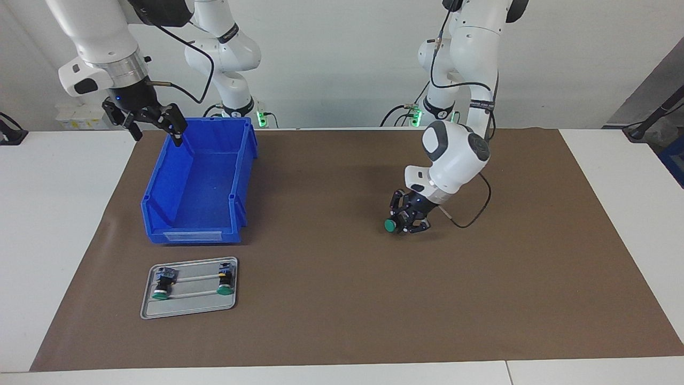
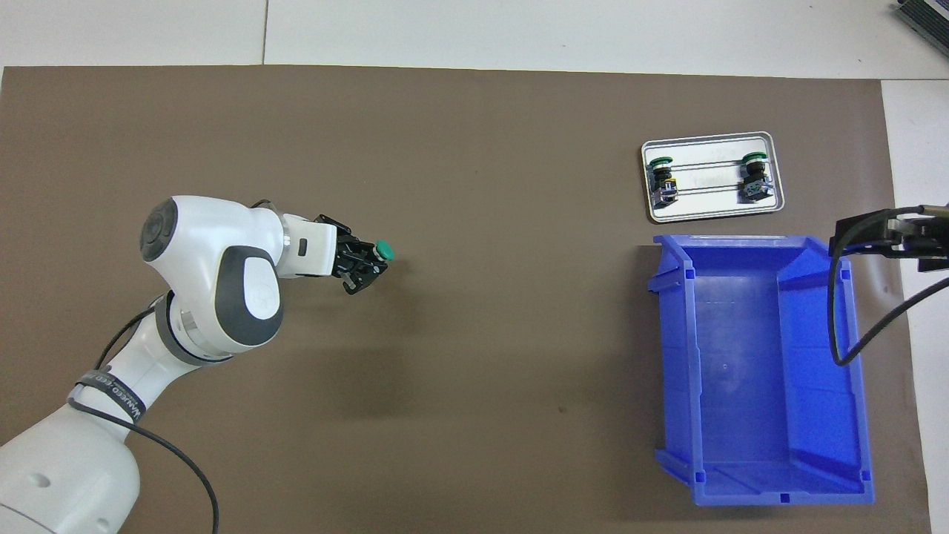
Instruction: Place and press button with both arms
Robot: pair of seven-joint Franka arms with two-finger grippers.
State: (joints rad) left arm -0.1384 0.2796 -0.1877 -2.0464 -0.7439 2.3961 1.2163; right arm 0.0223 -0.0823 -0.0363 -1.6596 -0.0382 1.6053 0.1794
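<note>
The button (image 1: pixel 390 225), green cap pointing toward the right arm's end of the table, sits clamped in the left gripper (image 1: pixel 408 218) low over the brown mat (image 1: pixel 342 299) near the table's middle. Just picked up, it is being lifted and turned; next it likely needs setting down steadily for pressing. The right gripper (image 1: pixel 152 122) waits, fingers spread, over the blue bin's (image 1: pixel 160 206) rim. The facing view shows the height (the overhead view cannot). Two spare buttons lie on a tray (image 1: pixel 188 309).
</note>
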